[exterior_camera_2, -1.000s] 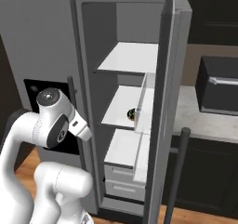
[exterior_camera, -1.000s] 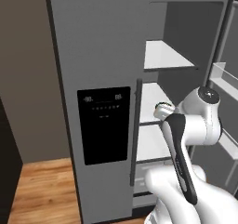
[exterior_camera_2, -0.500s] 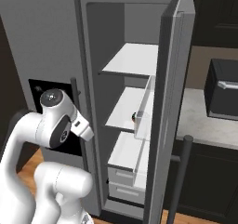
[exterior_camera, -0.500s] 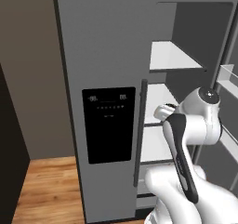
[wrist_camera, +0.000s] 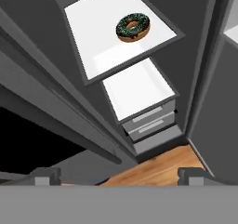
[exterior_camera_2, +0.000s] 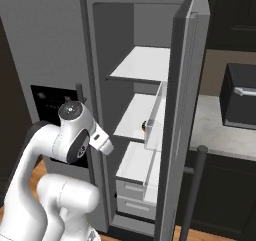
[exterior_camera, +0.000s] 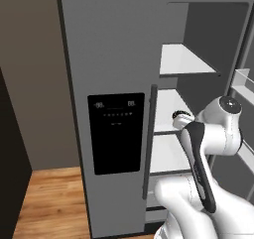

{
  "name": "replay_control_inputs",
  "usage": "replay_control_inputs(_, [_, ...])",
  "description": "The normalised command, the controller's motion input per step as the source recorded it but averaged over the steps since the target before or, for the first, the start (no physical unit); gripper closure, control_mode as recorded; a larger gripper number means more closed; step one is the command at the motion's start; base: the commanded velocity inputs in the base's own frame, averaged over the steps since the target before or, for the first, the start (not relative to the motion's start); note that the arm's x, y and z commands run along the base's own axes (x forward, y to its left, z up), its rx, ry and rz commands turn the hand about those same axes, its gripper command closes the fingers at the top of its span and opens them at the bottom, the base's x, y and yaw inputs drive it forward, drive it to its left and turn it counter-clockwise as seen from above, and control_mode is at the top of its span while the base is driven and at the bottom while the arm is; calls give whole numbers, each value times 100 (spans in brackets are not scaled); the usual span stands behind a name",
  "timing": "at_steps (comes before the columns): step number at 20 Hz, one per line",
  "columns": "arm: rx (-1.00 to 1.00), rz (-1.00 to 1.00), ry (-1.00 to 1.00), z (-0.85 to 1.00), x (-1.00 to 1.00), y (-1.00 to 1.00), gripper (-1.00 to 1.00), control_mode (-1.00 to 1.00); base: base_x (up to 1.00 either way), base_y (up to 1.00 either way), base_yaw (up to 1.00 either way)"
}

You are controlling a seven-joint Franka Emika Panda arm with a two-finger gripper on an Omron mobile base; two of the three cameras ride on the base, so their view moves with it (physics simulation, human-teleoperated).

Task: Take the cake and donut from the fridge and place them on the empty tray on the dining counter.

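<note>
The donut (wrist_camera: pixel 133 27), a chocolate-iced ring with greenish speckles, lies on a white shelf (wrist_camera: pixel 97 28) inside the open grey fridge (exterior_camera: pixel 109 59). In the right base view the donut (exterior_camera_2: pixel 145 126) is a small dark spot on the middle shelf, behind the door bin. My gripper (wrist_camera: pixel 120 176) is open, its fingertips (wrist_camera: pixel 44 175) wide apart with nothing between them. It hangs outside the fridge, above and well short of the donut. The cake, the tray and the dining counter are out of view.
The fridge's right door (exterior_camera_2: pixel 182 85) stands open with a clear bin (exterior_camera_2: pixel 156 120) on its inside. Two drawers (wrist_camera: pixel 148 121) sit under the shelves, above the wood floor (exterior_camera: pixel 49 198). A black microwave (exterior_camera_2: pixel 241 102) stands on the pale kitchen counter (exterior_camera_2: pixel 215 132) to the right.
The whole scene has slid slightly right in both base views, so the base has moved a little. The arm's wrist has shifted right in both views and the gripper stays open.
</note>
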Motion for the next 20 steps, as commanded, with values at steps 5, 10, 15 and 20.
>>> replay_control_inputs(5, [-1, -15, -2, 0, 25, -18, -100, -100, 0, 0, 0])
replay_control_inputs(10, [0, -14, -3, 0, 11, -29, -100, -100, 0, 0, 0])
replay_control_inputs(15, [0, -7, -7, 0, 7, -24, -100, -100, 0, 0, 0])
replay_control_inputs(20, [4, -2, -5, 0, 19, -27, -100, -100, 0, 0, 0])
